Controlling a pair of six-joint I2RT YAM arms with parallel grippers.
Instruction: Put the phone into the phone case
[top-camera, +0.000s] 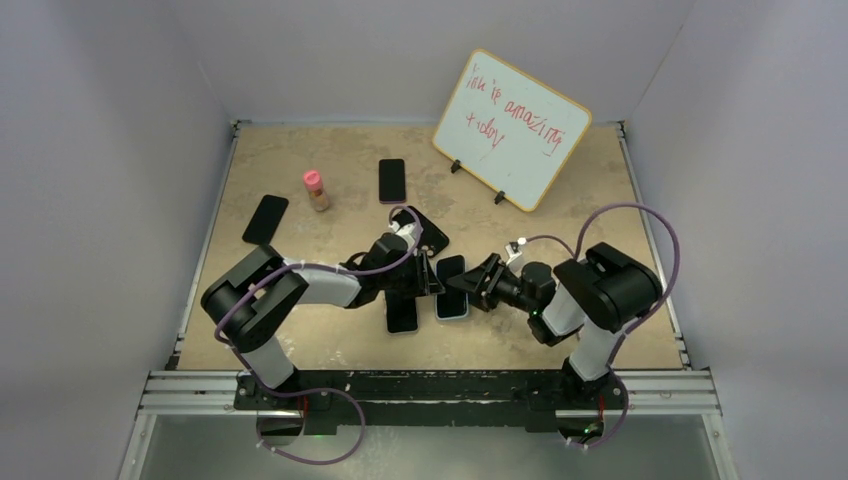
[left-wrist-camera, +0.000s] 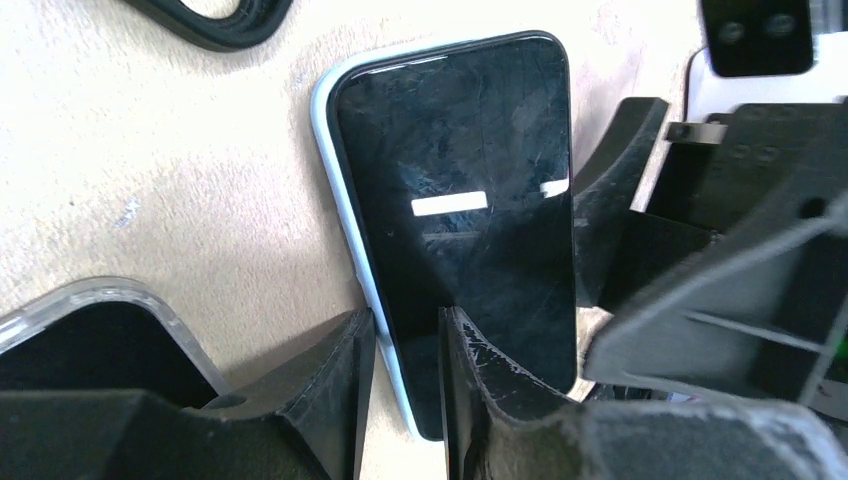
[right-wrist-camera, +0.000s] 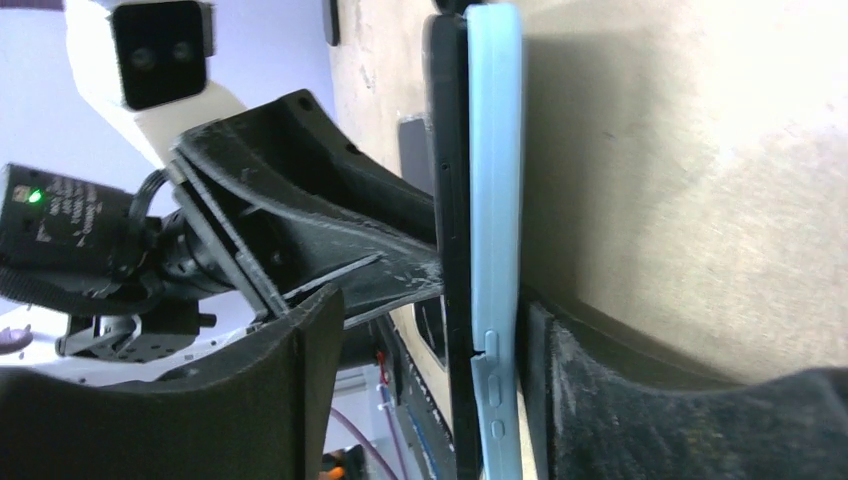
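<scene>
Faintly, whiteboard (top-camera: 512, 128) reads "amazing" in red.

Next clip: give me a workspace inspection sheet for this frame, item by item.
Surface: tan, mottled table.
Job's things: phone lies screen up on the light blue phone case; whether it is fully seated cannot be told.
Clutter: pink-capped bottle, whiteboard, dark phones or cases further back, clear-rimmed case.
Grippers: left gripper straddles the phone's long edge, jaws narrow, grip unclear; right gripper open around phone and case.
Cables: purple cables looped along both arms.
Surroundings: white walls; nothing else seen.
</scene>
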